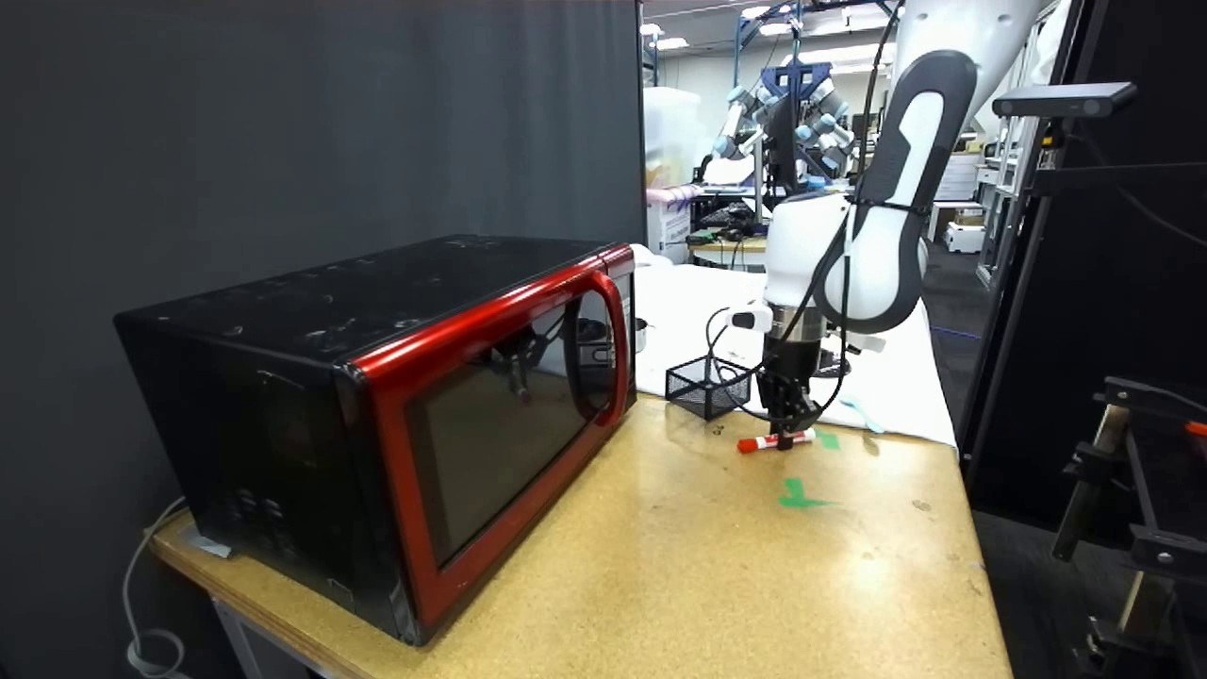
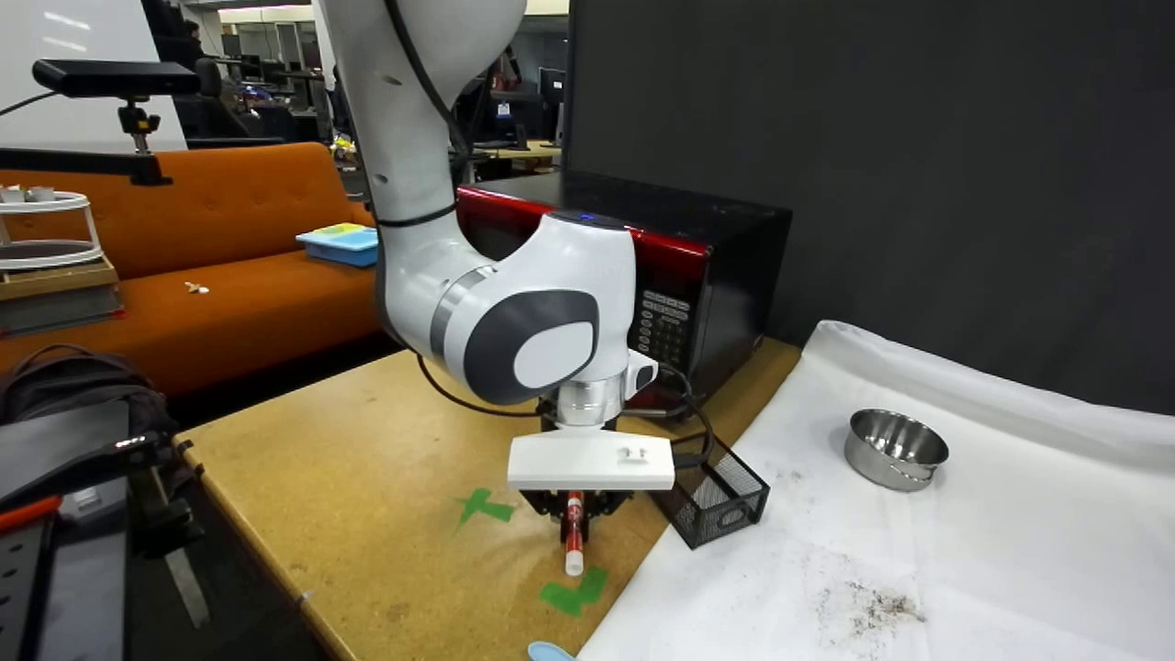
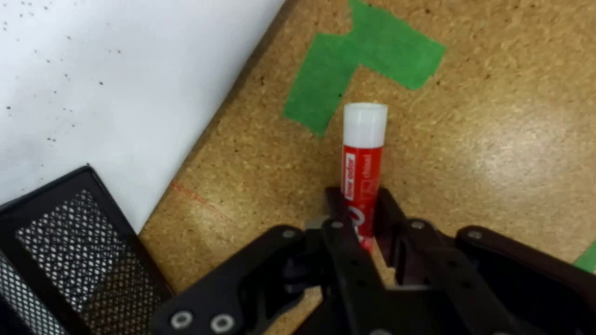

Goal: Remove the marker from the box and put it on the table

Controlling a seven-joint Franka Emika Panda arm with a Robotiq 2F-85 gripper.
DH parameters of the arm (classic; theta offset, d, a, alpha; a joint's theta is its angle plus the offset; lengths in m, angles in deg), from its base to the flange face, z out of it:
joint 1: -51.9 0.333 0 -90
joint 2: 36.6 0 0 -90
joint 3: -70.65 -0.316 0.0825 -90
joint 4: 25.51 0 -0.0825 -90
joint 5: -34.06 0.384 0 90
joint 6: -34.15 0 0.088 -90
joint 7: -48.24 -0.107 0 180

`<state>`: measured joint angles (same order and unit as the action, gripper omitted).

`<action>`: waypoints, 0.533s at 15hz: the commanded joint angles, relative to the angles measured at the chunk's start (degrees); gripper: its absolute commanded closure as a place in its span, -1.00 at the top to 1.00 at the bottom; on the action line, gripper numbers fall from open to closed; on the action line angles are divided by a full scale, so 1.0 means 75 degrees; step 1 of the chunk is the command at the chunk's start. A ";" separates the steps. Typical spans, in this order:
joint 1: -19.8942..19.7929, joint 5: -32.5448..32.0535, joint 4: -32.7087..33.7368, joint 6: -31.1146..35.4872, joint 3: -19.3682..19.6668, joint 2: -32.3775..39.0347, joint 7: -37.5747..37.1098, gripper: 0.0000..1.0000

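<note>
The marker (image 1: pixel 760 442), red with a white end, lies level between the fingers of my gripper (image 1: pixel 785 441) in both exterior views (image 2: pixel 575 532). In the wrist view my gripper (image 3: pixel 359 204) is shut on the marker (image 3: pixel 363 170), one finger against each side, and its lower part is hidden by a finger. The marker is at or just above the table (image 1: pixel 698 566); I cannot tell if it touches. The box (image 1: pixel 688 391), a black mesh basket, stands beside the gripper in both exterior views (image 2: pixel 732 521), and its rim (image 3: pixel 109 207) shows at lower left in the wrist view.
The red-fronted black microwave (image 1: pixel 490 377) takes up one side of the table. A white sheet (image 2: pixel 1010 551) covers the area beside the box, with a metal pot (image 2: pixel 895 450) on it. Green tape (image 3: pixel 368 51) marks the table near the marker. A light blue object (image 2: pixel 549 652) lies nearby.
</note>
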<state>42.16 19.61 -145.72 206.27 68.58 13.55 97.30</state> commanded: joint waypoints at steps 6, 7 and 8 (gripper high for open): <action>-0.0007 -0.0520 -0.0182 0.0353 0.0281 -0.0188 -0.0223 0.58; -0.0018 -0.0552 -0.0180 0.0315 0.0284 -0.0238 -0.0208 0.73; 0.0008 -0.0560 -0.0178 0.0256 0.0309 -0.0306 -0.0234 0.88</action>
<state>42.15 17.42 -145.89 208.93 70.38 13.32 96.76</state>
